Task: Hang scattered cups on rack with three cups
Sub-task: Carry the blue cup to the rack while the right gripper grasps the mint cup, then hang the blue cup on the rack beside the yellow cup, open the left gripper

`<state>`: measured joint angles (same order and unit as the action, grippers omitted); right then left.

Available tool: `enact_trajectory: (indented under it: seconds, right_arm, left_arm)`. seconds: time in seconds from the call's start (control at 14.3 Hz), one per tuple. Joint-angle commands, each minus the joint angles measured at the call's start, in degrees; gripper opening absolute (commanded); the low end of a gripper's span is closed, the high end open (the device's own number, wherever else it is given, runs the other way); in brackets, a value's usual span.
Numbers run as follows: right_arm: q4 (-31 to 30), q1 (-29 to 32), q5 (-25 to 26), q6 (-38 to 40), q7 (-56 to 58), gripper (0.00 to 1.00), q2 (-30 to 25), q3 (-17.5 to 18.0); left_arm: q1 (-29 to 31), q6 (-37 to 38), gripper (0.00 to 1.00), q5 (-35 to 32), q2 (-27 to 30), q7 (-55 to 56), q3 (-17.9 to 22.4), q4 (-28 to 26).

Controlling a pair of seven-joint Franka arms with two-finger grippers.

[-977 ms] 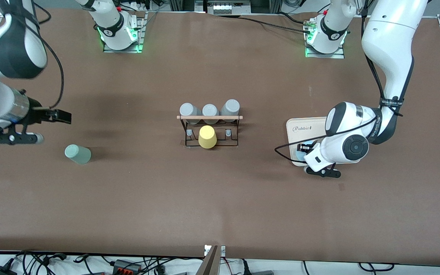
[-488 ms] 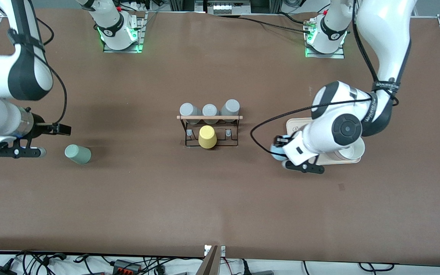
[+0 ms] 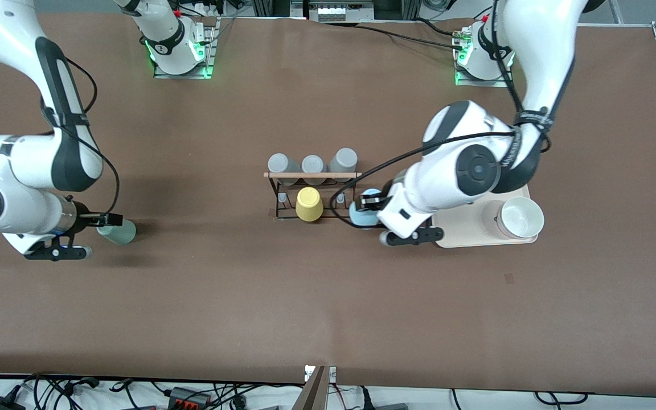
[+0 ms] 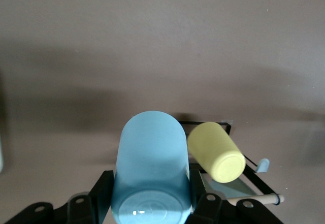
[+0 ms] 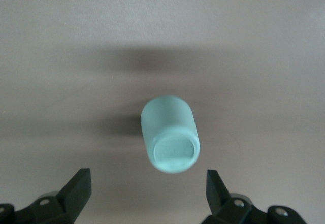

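We are carrying the light blue tumbler [image 3: 364,214] in our left hand [image 3: 371,212], whose fingers are pinching its sides; it is hanging just beside the rack [image 3: 312,195], at the end toward the left arm, near the free peg [image 3: 340,198] there. The yellow tumbler [image 3: 308,204] is sitting on the middle peg, and three grey tumblers [image 3: 312,165] are standing along the wooden dowel [image 3: 312,175].

Our right hand [image 5: 147,191] is hovering low over the desk [image 3: 328,296] with its fingers spread wide on either side of the mint-green tumbler [image 3: 116,230], which is standing upside down toward the right arm's end.

The risks, as we are judging them: the blue tumbler may be knocking the rack's wire frame or the yellow tumbler if we are coming in too low, shifting the light rack. It may also be missing the peg if its mouth is not lined up. The green tumbler, standing on its rim, may be tipping over if one finger touches it first.
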<state>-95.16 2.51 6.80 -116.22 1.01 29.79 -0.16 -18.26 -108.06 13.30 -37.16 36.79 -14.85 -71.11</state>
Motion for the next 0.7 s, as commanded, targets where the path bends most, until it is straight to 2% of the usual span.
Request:
enact_trajectory:
  seconds: [0.0, 0.35, 0.49, 0.63]
  right_arm:
    - [-4.67, 2.76, 0.58, -6.2, 4.43, 1.0, -1.14, 0.51]
    - [-10.47, 4.17, -0.2, -12.71, 5.06, 1.0, -1.4, 0.77]
    - [-12.84, 5.14, -0.29, -15.17, 5.06, 1.0, -1.67, 1.04]
    - [-12.86, 5.14, -0.29, -15.27, 4.97, 1.0, -1.67, 1.04]
  left_arm:
    - [-4.49, 1.01, 0.04, -0.2, -2.57, 3.81, 0.96, 3.17]
    - [-5.03, 1.54, 0.04, -1.6, -3.18, 4.08, 1.05, 3.08]
    - [-5.99, 1.45, 0.04, -4.14, -3.36, 4.0, 0.96, 2.39]
    - [-6.53, 1.36, 0.04, -5.47, -4.41, 3.99, 0.96, 1.94]
